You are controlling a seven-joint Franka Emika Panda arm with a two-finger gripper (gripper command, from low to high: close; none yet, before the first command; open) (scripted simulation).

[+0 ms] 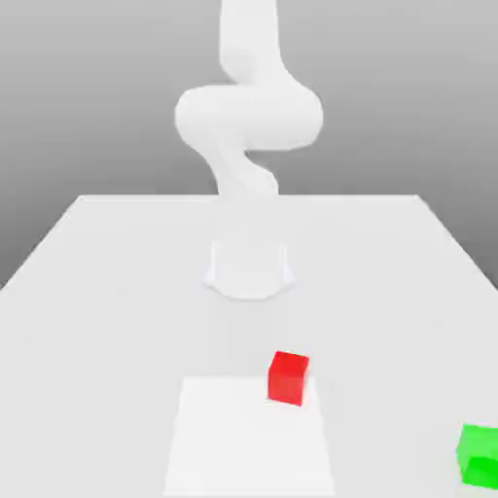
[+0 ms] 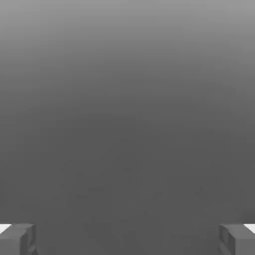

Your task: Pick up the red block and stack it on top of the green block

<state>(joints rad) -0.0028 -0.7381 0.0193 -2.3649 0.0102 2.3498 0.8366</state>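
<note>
The red block (image 1: 288,377) sits on the white table (image 1: 97,292), in front of the arm's base and slightly toward the exterior view's right. Far off toward that same side, at the near edge, stands the green block (image 1: 479,455), partly cut off by the frame. The two blocks are well apart. In the hand view my gripper (image 2: 127,239) is open, its grey fingertips (image 2: 20,238) standing wide apart with nothing between them. Behind the fingers there is plain grey. The white arm (image 1: 248,117) rises from its base and leaves the top of the exterior view.
The arm's round base (image 1: 249,268) stands mid-table behind the red block. A brighter white rectangular patch (image 1: 243,447) lies in the foreground, its far right corner by the red block. The table's far edge (image 1: 249,197) runs behind the base.
</note>
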